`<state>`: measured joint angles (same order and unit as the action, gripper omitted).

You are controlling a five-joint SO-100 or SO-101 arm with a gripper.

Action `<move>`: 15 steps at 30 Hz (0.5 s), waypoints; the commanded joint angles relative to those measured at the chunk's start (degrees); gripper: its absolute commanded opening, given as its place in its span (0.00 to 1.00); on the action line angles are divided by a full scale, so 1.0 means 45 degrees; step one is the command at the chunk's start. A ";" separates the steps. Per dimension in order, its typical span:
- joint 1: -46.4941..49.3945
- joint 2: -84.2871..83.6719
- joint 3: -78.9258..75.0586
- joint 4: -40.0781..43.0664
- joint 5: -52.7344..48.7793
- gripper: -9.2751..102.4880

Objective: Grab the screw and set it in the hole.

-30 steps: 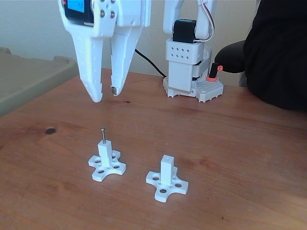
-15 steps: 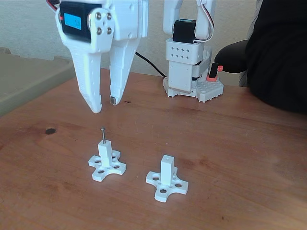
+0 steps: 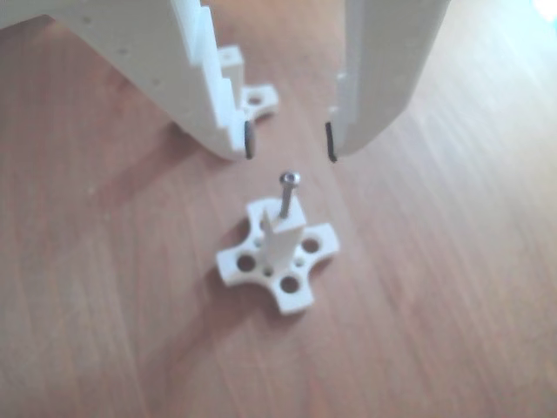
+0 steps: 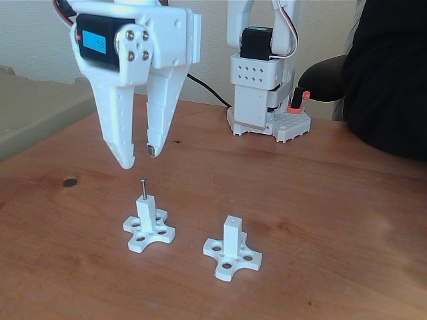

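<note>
1. Hanging above the table (image 4: pixel 320 220) in the upper left of the fixed view, the white pincer (image 4: pixel 139 159) points its two fingers straight down, spread apart with clear air between the tips and nothing held.
2. Right below those tips stands the screw (image 4: pixel 143 187), upright, its lower end sunk in the hole on top of the left white post (image 4: pixel 147 212); the hole itself is covered by the shank.
3. In the other view the pincer (image 3: pixel 290 144) comes in from the top edge, its dark-tipped fingers parted on either side of the screw (image 3: pixel 287 193), whose shiny round head sits just below the gap, touching neither finger.
4. There the post (image 3: pixel 280 244) with its cross-shaped base sits mid-frame on the wood.
5. A second white post (image 4: pixel 232 239), its top hole bare, stands to the right of the first in the fixed view, near the bottom centre; in the other view it peeks out behind the left finger at the top (image 3: pixel 233 61).
6. At the top centre of the fixed view the arm's base (image 4: pixel 263 100) rests on the table's far edge.
7. A small dark spot (image 4: pixel 69 182) marks the wood at mid-left.
</note>
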<state>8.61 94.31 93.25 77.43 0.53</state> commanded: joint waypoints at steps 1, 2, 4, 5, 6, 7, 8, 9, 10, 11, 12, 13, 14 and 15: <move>-0.0117 0.0117 -0.1230 -0.0195 -0.0176 0.18; -0.0117 0.0078 -0.1230 -0.0215 -0.0176 0.18; -0.0117 -0.0039 -0.1270 -0.0215 -0.0176 0.18; -0.0137 -0.0098 -0.1309 -0.0234 -0.0176 0.18; -0.0137 -0.0156 -0.1328 -0.0234 -0.0176 0.18; -0.0137 -0.0215 -0.1367 -0.0234 -0.0176 0.18; -0.0137 -0.0254 -0.1387 -0.0234 -0.0176 0.18; -0.0137 -0.0273 -0.1387 -0.0234 -0.0176 0.18; -0.0137 -0.0313 -0.1406 -0.0254 -0.0176 0.18; -0.0137 -0.0352 -0.1426 -0.0254 -0.0176 0.18; -0.0137 -0.0391 -0.1445 -0.0254 -0.0176 0.18; -0.0137 -0.0430 -0.1465 -0.0254 -0.0176 0.18; -0.0137 -0.0488 -0.1465 -0.0254 -0.0176 0.18; -0.0117 -0.0527 -0.1484 -0.0254 -0.0176 0.18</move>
<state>8.61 91.05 92.02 76.90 0.35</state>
